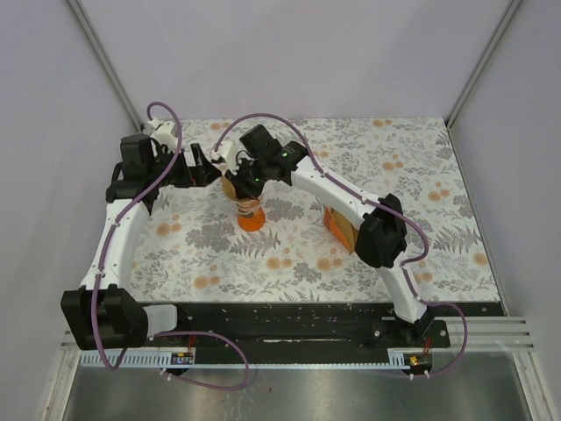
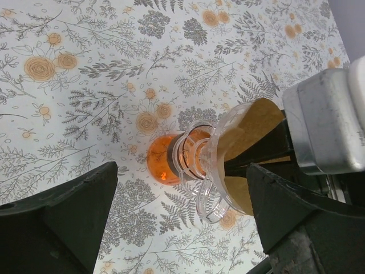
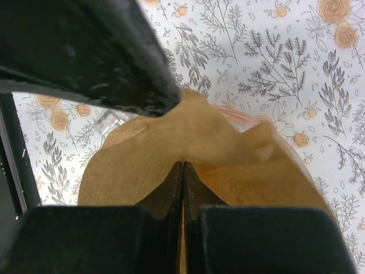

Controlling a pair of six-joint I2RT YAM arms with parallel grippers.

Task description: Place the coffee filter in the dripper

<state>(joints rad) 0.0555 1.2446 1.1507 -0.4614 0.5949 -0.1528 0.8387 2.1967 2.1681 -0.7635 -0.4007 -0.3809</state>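
Note:
The dripper (image 1: 250,217), a clear funnel on an orange base, stands left of the table's middle. In the left wrist view its orange base (image 2: 163,161) and clear funnel show. My right gripper (image 1: 238,182) is shut on the coffee filter (image 3: 199,145), a light-brown paper cone, right over the funnel. The filter (image 2: 252,123) shows partly through the clear funnel wall, so it reaches into the funnel mouth. The funnel rim (image 3: 258,120) peeks out behind the paper. My left gripper (image 1: 206,167) is open and empty just left of the dripper, its fingers (image 2: 57,222) wide apart.
An orange wedge-shaped holder (image 1: 337,226) with brown papers stands right of the dripper, beside the right arm's elbow. A large dark shape (image 3: 85,51) fills the upper left of the right wrist view. The flower-patterned cloth (image 1: 412,167) covers the table.

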